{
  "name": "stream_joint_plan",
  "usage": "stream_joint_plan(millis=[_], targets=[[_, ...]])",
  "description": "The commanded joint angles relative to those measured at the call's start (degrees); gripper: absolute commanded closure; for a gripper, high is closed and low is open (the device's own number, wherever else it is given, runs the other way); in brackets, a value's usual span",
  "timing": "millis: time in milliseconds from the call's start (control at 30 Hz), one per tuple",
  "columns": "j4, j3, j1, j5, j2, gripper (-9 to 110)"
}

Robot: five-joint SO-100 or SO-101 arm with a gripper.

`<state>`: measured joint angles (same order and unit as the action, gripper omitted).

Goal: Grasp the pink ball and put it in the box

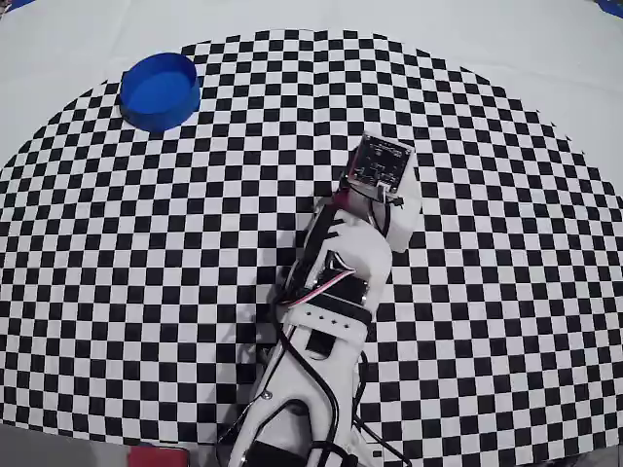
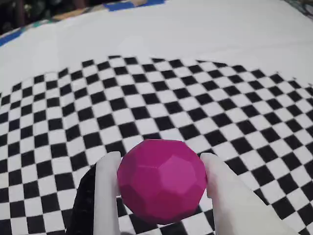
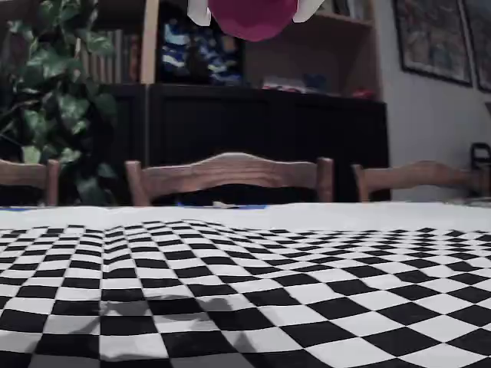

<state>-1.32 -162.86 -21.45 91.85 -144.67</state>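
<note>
Between pincer (image 2: 161, 181) fingers, pink ball (image 2: 162, 180) aloft.

Even, soft light fills the overhead view, where the checkered cloth (image 1: 146, 243) ends in a rounded edge that cuts through the checks. In the wrist view the pink ball (image 2: 162, 180) is slightly soft, close to the lens. The fixed view is dimmer, its far bookshelf (image 3: 253, 54) dark, with a faint shadow on the near checks.
</note>
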Motion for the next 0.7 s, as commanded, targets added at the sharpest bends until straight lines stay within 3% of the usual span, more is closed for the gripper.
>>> stream_joint_plan(millis=[0, 667], targets=[[0.09, 2.29, 1.93, 0.26, -1.76, 101], [0.09, 1.76, 21.36, -0.09, -4.48, 101]])
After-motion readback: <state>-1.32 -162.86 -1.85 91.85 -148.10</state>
